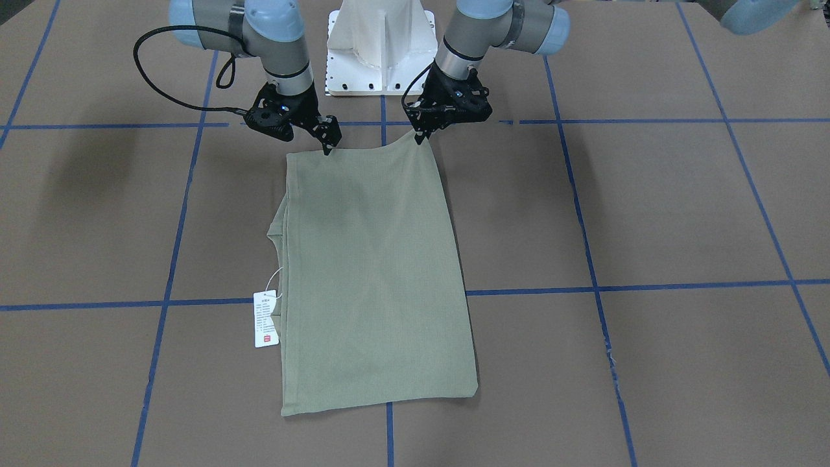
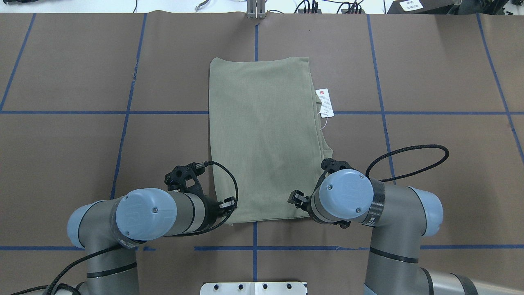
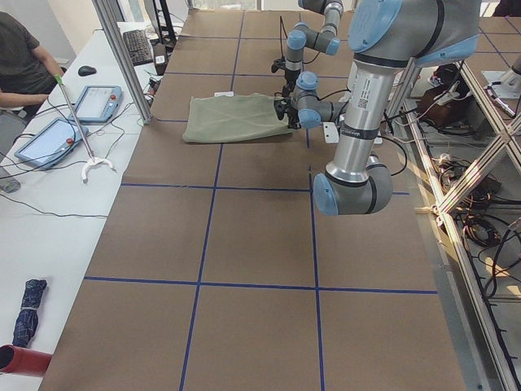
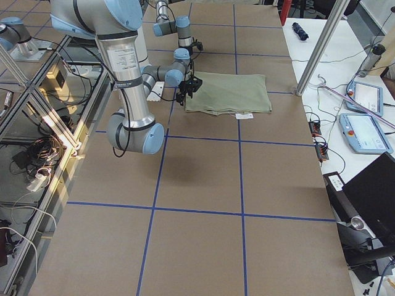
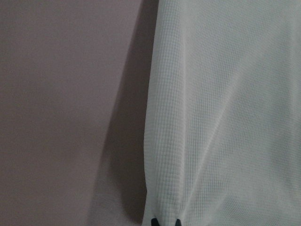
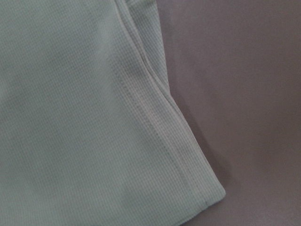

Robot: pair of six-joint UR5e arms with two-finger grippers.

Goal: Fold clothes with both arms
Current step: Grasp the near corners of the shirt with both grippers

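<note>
Starting a fold: left gripper (image 1: 420, 137) pinches the shirt (image 1: 376, 272) corner, right gripper (image 1: 326, 149) grasp unclear; both should lift together.

Robotics lab, taped table (image 3: 244, 236), teach pendants (image 3: 98, 102)

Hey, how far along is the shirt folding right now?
Done: the shirt lies as a narrow rectangle with no sleeves sticking out, and the hang tag pokes out at one side. In hand: the left gripper pinches one robot-side corner, slightly raised. The right gripper sits at the other corner, but its grip is unclear. Left: probably bringing that near edge over to the far edge.
</note>
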